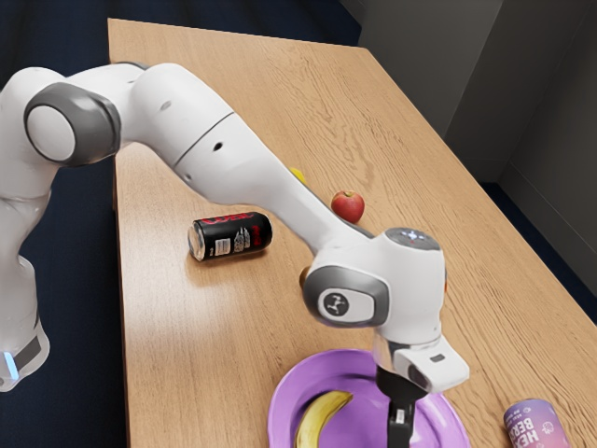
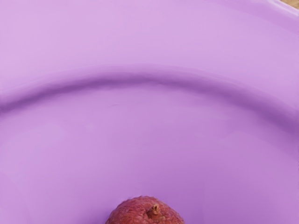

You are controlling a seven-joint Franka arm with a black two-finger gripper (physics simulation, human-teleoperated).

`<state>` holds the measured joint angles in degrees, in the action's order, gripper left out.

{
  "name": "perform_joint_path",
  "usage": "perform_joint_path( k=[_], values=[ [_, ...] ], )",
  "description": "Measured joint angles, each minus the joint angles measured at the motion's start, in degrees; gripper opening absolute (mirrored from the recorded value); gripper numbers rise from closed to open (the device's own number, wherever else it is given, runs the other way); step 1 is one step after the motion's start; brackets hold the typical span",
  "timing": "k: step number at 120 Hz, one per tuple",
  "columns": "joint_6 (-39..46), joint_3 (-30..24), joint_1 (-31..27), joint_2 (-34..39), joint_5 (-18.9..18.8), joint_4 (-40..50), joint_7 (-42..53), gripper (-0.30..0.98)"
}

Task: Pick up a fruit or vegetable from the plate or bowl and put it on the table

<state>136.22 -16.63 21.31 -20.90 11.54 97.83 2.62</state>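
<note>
A light wood-grained table (image 1: 215, 355) forms the work surface, with a grey wall (image 1: 420, 75) behind it. The black two-finger gripper (image 1: 399, 431) points down over a round purple bowl (image 1: 323, 357); whether it is spread, pressed together or pinching anything cannot be determined. The task object, judged to be the small round red fruit with bumpy skin and a short brown stem (image 2: 145, 213), is inside the bowl's outline, directly under the hand (contact with the gripper is unconfirmed). A curved yellow banana (image 1: 322, 417) lies in the same bowl, beside the gripper. Outside the bowl, a pink-and-purple cylindrical can (image 1: 535, 429) stands near the rim; farther out are a black cylindrical can with red lettering (image 1: 229, 236), lying on its side, and a round red apple (image 1: 348, 207). Progress assessment: positioning over the bowl appears complete or nearly so; a secure grip is not verified. Remaining operations: confirm the grip, lift the fruit clear of the rim, traverse to bare table, lower and release.
</note>
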Motion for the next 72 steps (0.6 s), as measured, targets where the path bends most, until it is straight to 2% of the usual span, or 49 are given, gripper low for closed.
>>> perform_joint_path(
  k=[26, 34, 42, 52, 72],
  values=[
    [0.00, -0.32, -0.21, -0.48, -0.21, -0.50, 0.25, 0.69],
    [0.04, -0.28, -0.25, -0.77, -0.68, -0.57, 0.36, 0.73],
    [0.08, -0.21, -0.28, -1.12, -1.40, -1.08, 0.72, 0.86],
    [0.06, -0.23, -0.24, -1.25, -2.31, -1.79, 1.05, 0.69],
    [0.00, -0.41, -0.22, -1.21, -4.03, -2.25, 0.98, 0.69]
  ],
)
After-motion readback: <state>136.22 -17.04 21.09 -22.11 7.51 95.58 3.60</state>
